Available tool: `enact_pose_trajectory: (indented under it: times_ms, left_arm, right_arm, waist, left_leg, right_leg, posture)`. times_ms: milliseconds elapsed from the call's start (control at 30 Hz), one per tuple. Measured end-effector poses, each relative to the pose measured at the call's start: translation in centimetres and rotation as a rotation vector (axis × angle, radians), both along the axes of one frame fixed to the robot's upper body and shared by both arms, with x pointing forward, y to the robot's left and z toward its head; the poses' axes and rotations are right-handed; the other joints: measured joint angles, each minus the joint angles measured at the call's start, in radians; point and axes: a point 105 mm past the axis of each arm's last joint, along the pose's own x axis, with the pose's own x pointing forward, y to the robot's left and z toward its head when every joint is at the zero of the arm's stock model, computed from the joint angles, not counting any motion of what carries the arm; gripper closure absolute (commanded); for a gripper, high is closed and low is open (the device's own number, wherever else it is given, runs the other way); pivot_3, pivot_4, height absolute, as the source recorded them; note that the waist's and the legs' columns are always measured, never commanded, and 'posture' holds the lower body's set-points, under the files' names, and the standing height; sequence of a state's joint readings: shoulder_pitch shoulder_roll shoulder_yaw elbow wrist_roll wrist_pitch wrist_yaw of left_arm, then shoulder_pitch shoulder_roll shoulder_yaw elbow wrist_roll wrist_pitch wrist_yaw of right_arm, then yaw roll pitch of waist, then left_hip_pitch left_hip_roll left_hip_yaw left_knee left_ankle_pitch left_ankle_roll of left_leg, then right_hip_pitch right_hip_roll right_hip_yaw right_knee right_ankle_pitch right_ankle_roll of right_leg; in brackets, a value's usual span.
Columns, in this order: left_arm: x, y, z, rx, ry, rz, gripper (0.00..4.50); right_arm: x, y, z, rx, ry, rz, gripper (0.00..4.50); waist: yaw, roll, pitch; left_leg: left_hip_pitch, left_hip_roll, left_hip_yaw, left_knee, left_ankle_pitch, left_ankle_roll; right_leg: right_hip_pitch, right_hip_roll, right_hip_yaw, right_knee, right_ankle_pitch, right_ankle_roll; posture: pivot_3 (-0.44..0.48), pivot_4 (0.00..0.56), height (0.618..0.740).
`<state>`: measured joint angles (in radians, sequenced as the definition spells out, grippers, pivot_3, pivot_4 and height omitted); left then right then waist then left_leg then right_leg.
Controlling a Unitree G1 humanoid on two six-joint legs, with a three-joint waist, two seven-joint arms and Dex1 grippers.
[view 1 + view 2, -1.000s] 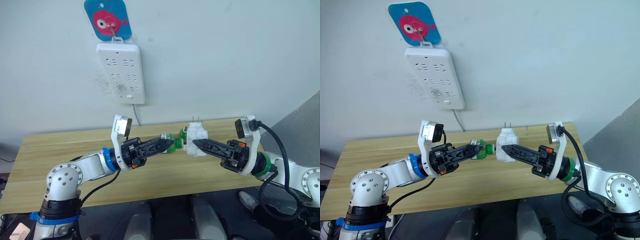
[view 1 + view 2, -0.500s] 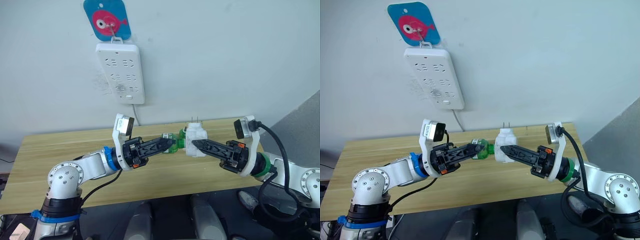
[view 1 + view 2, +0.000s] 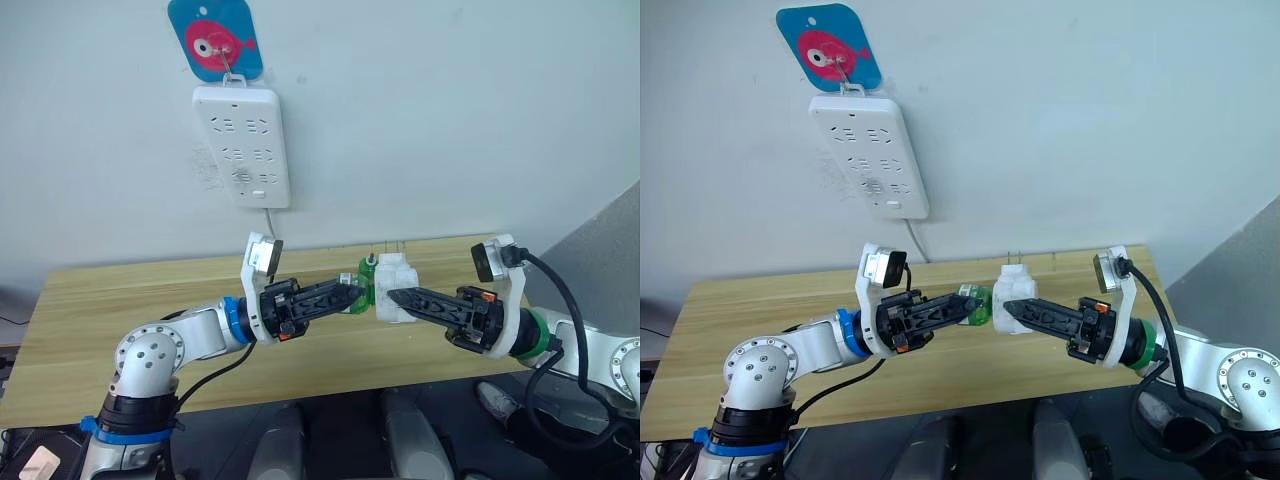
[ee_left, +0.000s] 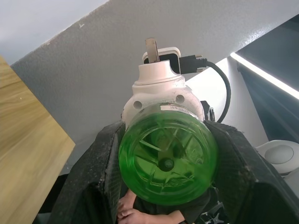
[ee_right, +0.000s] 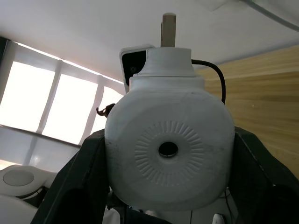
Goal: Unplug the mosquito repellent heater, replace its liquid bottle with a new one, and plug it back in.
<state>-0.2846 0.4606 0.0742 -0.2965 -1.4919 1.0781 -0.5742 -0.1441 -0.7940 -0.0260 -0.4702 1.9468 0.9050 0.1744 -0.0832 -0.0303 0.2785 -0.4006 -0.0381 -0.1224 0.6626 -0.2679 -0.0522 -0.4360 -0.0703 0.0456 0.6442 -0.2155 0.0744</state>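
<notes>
A pale wall backs a wooden table [image 3: 120,300]; a white power strip [image 3: 243,145] hangs at upper left of the frame under a blue fish plaque [image 3: 214,38]. At frame centre, above the table, the right gripper [image 3: 390,296] is clamped on the mosquito repellent heater [image 3: 397,287], prongs upward. The left gripper [image 3: 357,291] is closed around the green liquid bottle [image 4: 168,161], whose neck end meets the heater's underside; whether it is fully seated cannot be judged. Both items are held clear of the table.
</notes>
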Motion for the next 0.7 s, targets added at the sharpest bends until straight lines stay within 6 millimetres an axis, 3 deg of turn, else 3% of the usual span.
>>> enact_pose_trajectory:
  times_ms: [33, 133, 200, 500, 600, 700]
  left_arm:
    - [0.0, -0.1, 0.0, -0.003, 0.002, 0.000, 2.19]
    - [0.1, -0.4, 0.1, -0.013, 0.001, -0.001, 2.19]
    - [0.0, -1.1, 0.3, -0.027, -0.007, -0.022, 2.19]
    - [1.1, -0.7, 0.4, -0.027, -0.013, 0.032, 2.19]
    - [1.2, -0.7, 0.5, -0.035, -0.017, 0.039, 2.19]
    - [1.4, -0.5, 0.6, -0.027, -0.023, 0.044, 2.19]
  right_arm:
    - [0.0, 0.0, 0.0, -0.001, -0.002, -0.002, 1.53]
    - [-0.2, 0.1, -0.1, -0.022, -0.003, 0.015, 0.48]
    - [-1.7, 1.3, -0.7, -0.040, 0.012, 0.100, 0.00]
    - [-3.6, 0.6, -1.0, -0.189, -0.011, 0.171, 0.00]
    - [-4.7, 0.0, -1.7, -0.339, -0.052, 0.180, 0.61]
    - [-4.3, -1.7, -2.5, -0.493, -0.174, 0.133, 1.69]
  waist:
    - [0.000, 0.000, 0.000]
    - [0.000, 0.000, 0.000]
    - [0.001, 0.000, 0.000]
    - [0.001, 0.000, 0.000]
    - [0.001, -0.001, 0.000]
    - [0.003, -0.001, 0.000]
  left_leg:
    - [0.000, 0.000, 0.000, 0.000, 0.000, 0.000]
    - [0.000, 0.000, 0.000, 0.000, 0.000, 0.000]
    - [0.000, 0.000, -0.001, 0.000, 0.000, 0.000]
    - [0.000, 0.000, 0.000, 0.000, 0.000, 0.000]
    - [0.000, 0.000, 0.000, 0.000, 0.000, 0.000]
    - [0.000, -0.001, 0.000, 0.001, 0.000, 0.000]
  right_leg:
    - [0.000, 0.000, 0.000, 0.000, 0.000, 0.000]
    - [0.000, 0.000, 0.000, 0.000, 0.000, 0.000]
    - [0.000, 0.000, -0.001, 0.000, 0.000, 0.000]
    - [0.000, 0.000, 0.000, 0.000, 0.000, 0.000]
    - [0.000, 0.000, -0.001, 0.000, 0.000, 0.000]
    - [0.000, 0.000, 0.000, 0.000, -0.001, 0.002]
  posture:
    - [-0.144, 0.277, 0.740]
    - [-0.146, 0.277, 0.740]
    - [-0.148, 0.279, 0.740]
    - [-0.148, 0.276, 0.740]
    - [-0.147, 0.275, 0.740]
    - [-0.147, 0.276, 0.740]
